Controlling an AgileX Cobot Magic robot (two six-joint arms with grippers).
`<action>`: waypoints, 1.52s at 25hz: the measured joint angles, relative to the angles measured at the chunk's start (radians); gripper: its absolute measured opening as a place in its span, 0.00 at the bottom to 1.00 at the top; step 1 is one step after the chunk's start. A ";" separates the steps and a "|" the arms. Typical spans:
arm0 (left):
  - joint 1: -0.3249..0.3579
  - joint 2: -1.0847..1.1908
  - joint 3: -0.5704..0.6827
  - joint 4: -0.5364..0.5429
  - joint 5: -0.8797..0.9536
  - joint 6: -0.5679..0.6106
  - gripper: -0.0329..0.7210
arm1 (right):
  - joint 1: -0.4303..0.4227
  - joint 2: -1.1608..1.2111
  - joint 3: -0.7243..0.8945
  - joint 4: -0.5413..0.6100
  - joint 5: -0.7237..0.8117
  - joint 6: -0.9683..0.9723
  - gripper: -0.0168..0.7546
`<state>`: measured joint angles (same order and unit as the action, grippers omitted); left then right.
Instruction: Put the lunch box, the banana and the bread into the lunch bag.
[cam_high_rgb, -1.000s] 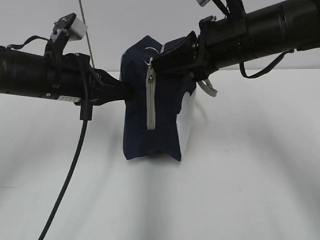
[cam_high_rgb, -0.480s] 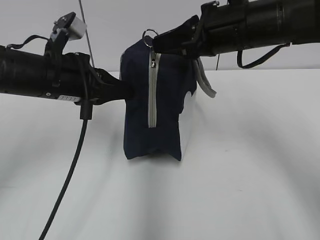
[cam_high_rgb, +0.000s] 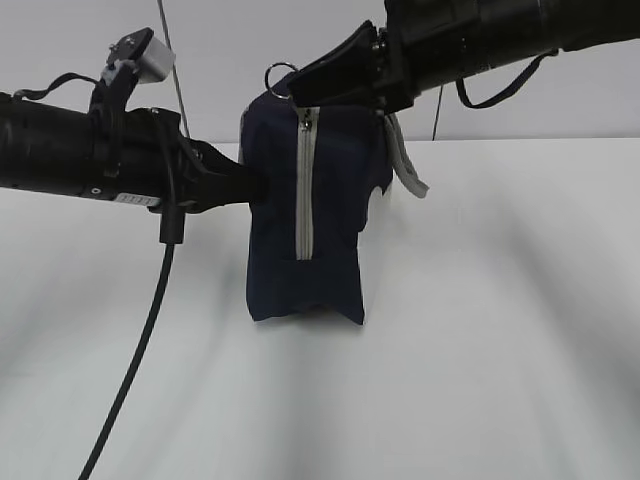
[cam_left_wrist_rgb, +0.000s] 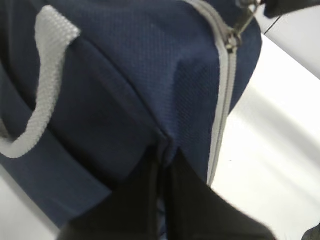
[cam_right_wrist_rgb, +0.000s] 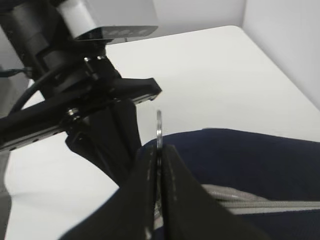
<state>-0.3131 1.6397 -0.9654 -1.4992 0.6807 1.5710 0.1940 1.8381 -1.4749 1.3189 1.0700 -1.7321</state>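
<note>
The navy-blue lunch bag (cam_high_rgb: 335, 200) stands upright on the white table with its grey zipper (cam_high_rgb: 304, 185) facing me and closed along the visible length. My left gripper (cam_high_rgb: 256, 185) is shut on a fold of the bag's fabric (cam_left_wrist_rgb: 162, 150) at its left side. My right gripper (cam_high_rgb: 300, 88) is shut on the zipper's ring pull (cam_high_rgb: 280, 72) at the bag's top; the ring (cam_right_wrist_rgb: 159, 127) stands edge-on between the fingers. A grey strap handle (cam_high_rgb: 405, 165) hangs on the right. The lunch box, the banana and the bread are out of view.
The white table (cam_high_rgb: 500, 330) spreads around the bag. A black cable (cam_high_rgb: 140, 350) hangs from the left arm down to the table's front left. A grey strap (cam_left_wrist_rgb: 42, 95) loops over the bag in the left wrist view.
My right gripper has pulled the ring pull up and to the left over the bag's top. The white side panel has turned out of sight. The left gripper has kept its hold.
</note>
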 joint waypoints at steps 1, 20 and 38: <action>0.000 0.000 0.000 0.000 0.001 0.000 0.05 | -0.005 0.014 -0.019 -0.005 0.029 0.012 0.02; 0.002 0.000 0.000 0.062 0.040 0.000 0.05 | -0.066 0.202 -0.260 -0.045 0.048 0.087 0.02; 0.002 0.000 -0.006 0.098 0.088 0.000 0.05 | -0.107 0.206 -0.281 -0.045 0.035 0.093 0.02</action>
<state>-0.3108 1.6397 -0.9714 -1.4010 0.7688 1.5710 0.0871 2.0443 -1.7555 1.2734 1.1052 -1.6392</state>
